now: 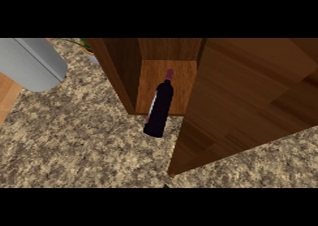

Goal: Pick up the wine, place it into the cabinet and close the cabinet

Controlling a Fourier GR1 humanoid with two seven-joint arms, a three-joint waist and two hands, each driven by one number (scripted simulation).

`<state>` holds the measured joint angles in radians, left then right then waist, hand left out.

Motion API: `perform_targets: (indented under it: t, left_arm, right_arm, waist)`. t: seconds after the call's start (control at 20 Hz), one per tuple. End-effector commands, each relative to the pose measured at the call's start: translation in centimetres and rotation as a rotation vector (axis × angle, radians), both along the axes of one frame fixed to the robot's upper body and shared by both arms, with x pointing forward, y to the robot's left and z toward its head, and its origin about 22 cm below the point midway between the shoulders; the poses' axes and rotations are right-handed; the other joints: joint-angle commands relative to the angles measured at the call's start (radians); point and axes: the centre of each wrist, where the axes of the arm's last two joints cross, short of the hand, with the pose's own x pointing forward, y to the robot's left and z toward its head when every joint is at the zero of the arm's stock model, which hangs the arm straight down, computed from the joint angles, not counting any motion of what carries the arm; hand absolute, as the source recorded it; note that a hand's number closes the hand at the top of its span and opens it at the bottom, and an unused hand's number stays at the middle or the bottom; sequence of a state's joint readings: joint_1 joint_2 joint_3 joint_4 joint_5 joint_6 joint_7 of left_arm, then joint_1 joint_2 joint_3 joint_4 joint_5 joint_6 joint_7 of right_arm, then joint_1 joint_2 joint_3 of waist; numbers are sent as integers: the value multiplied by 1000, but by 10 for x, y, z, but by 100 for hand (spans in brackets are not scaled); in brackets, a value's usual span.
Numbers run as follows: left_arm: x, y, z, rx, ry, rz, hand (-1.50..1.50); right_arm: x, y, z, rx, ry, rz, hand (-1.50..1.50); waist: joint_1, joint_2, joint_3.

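A dark wine bottle (160, 108) lies on its side, neck pointing into the open wooden cabinet (123, 70) and base jutting past the shelf's front edge over the speckled counter (77, 145); the cabinet door (246, 101) stands swung wide at the right; a grey object stands in the upper left corner; both hands are out of sight, so neither hand's fingers can be judged as released or clenched; the bottle appears rigid, smooth and probably heavy for its width, likely glass and so breakable, and prone to roll where it lies; the broad body near the base looks the safest place to take hold, the slim neck less so; the door is not yet closed
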<state>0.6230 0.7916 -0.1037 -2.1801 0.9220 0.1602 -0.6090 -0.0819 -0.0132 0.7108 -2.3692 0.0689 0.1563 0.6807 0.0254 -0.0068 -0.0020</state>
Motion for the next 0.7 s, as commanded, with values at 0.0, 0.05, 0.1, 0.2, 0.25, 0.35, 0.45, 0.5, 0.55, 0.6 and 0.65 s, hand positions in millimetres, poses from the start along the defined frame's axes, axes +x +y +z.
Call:
perform_targets:
  t: [0.0,0.05,0.1,0.2,0.25,0.35,0.45,0.5,0.55,0.6,0.65]
  left_arm:
    - [-9,16,-2,8,-19,-1,-150]
    - [-4,8,11,15,-11,-5,-150]
    - [-10,29,0,13,-18,-18,-150]
    - [-4,28,21,13,-9,-35,-150]
    - [-7,36,18,8,-9,-28,-150]
    - [-8,26,15,-7,-11,-53,-150]
    - [-4,47,18,13,-22,-55,-150]
    - [-11,33,28,7,-7,-60,-150]
    - [-9,50,24,11,-16,-57,-150]
    - [-9,38,17,-10,-12,-46,-150]
    - [-11,47,15,2,-7,-52,-150]
  right_arm:
    - [6,37,5,-22,-102,3,150]
    - [12,44,12,-53,-102,-10,150]
    - [12,41,19,-35,-95,-19,150]
    - [26,63,12,-30,-86,-27,150]
    - [28,68,11,-33,-103,-69,150]
    - [37,81,20,-30,-76,-74,150]
    - [60,92,20,-36,-91,-96,150]
    - [75,94,21,-46,-94,-127,150]
    - [82,93,36,-22,-115,-134,150]
    - [95,98,14,-51,-114,-146,150]
    - [96,107,36,-47,-112,-151,150]
  waist:
    - [9,1,-1]
    - [4,3,0]
    - [7,2,-1]
    - [9,4,1]
    - [9,3,0]
    - [5,4,1]
    - [12,6,0]
    - [17,7,1]
    - [17,7,1]
    - [6,9,1]
    - [13,7,1]
